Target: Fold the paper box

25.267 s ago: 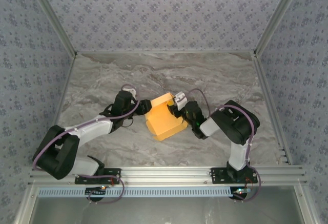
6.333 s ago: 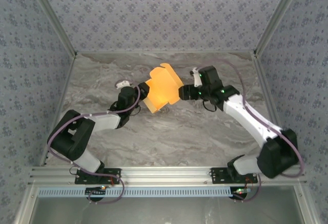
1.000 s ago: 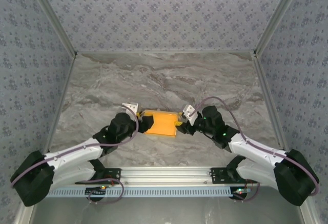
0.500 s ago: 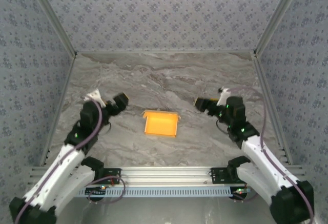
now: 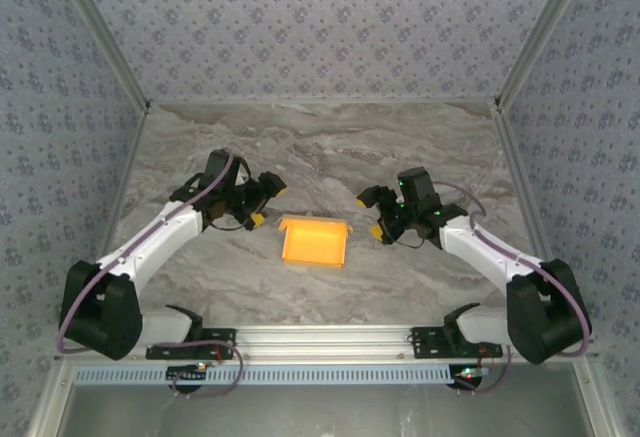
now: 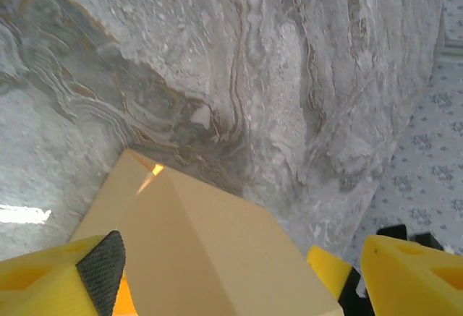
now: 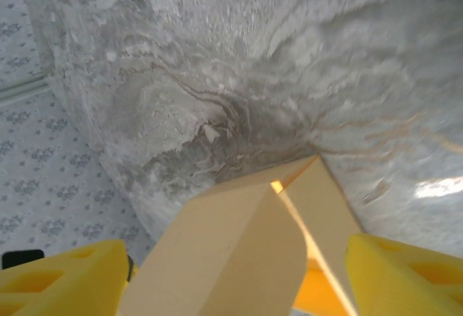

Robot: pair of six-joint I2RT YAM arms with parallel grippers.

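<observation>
The paper box [image 5: 314, 242], thin card judged light, easily crushed and best taken by its side walls, is pictured resting on the marble table [image 5: 330, 147] between the left gripper [image 5: 265, 201] and right gripper [image 5: 373, 214], both spread wide and empty.

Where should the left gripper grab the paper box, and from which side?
Probably its left end wall, approached from the left. The paper box lies flat with a thin raised rim, and that end faces the open left gripper, so one finger could go inside, one outside.
</observation>
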